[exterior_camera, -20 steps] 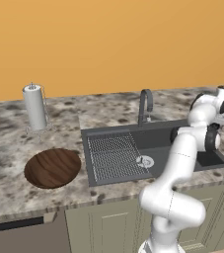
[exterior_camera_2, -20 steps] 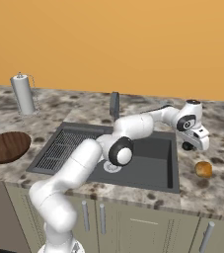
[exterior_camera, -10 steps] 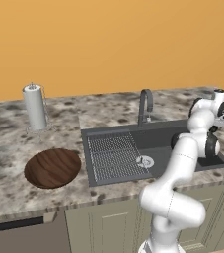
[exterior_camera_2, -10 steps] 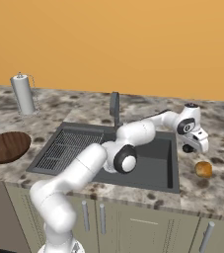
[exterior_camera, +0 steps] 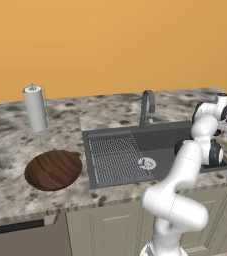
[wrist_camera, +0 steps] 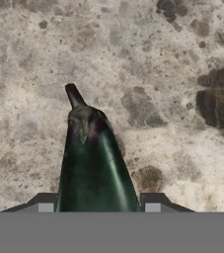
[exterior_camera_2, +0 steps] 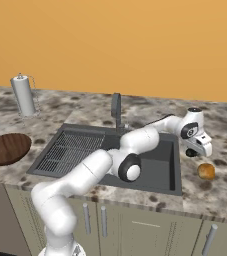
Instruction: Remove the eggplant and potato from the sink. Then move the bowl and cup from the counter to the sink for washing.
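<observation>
Orange wall behind everything, speckled granite counter (exterior_camera: pixel 15 145) in front of it, beige cabinets underneath. Going left to right in the left base view: a paper towel roll (exterior_camera: pixel 35 107) standing upright near the wall, then the brown wooden bowl (exterior_camera: pixel 53 170) sitting on the counter closer to the front edge, just left of the sink (exterior_camera: pixel 165 142). Sink is dark grey with the ribbed grid on its left half, silver drain (exterior_camera: pixel 146 163) next to the grid, and the faucet (exterior_camera: pixel 147 106) at the back rim.

Right of the sink, the arm reaches over the counter — the gripper (exterior_camera_2: pixel 196 151) hangs there above the stone, with the potato (exterior_camera_2: pixel 206 171) lying on the counter just beside it, toward the front. Potato's clearly out of the basin.

Hand view looks down on the granite and shows the eggplant (wrist_camera: pixel 94 163) sitting between the two finger tips (wrist_camera: pixel 45 203), stem pointing away — so the claw is clamped on the eggplant, over the counter.
</observation>
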You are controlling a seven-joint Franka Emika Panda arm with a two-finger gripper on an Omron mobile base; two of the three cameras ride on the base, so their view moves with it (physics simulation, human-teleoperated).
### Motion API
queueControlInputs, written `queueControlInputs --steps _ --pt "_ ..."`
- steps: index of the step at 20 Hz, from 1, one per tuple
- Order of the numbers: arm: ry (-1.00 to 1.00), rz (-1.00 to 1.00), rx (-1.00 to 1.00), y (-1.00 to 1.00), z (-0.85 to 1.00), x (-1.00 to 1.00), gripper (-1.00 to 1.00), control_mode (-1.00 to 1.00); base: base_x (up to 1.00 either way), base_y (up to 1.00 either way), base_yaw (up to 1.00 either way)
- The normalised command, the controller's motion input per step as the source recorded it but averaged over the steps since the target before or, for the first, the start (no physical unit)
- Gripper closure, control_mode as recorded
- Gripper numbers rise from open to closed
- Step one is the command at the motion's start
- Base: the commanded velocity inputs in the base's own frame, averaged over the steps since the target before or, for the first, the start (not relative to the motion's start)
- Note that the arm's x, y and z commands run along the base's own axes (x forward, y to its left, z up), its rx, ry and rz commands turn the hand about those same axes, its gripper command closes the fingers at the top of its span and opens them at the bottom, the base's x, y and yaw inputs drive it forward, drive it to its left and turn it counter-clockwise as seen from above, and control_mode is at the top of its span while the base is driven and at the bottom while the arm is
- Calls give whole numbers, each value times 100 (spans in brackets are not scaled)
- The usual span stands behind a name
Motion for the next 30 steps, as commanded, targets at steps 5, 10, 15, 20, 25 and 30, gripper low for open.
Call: queueControlInputs --steps 5,10,15,20,25,30 --pt "6 0 0 -5 -21 3 100 -100 0 0 0" --pt "12 0 0 -3 -17 -1 -100 -100 0 0 0" --pt "9 0 0 -1 -3 -6 -100 -100 0 0 0" --pt "3 0 0 -5 11 -15 -100 -100 0 0 0" --pt "0 0 1 -7 30 -16 -100 -100 0 0 0" --pt "0 0 2 -3 41 -18 -100 -100 0 0 0"
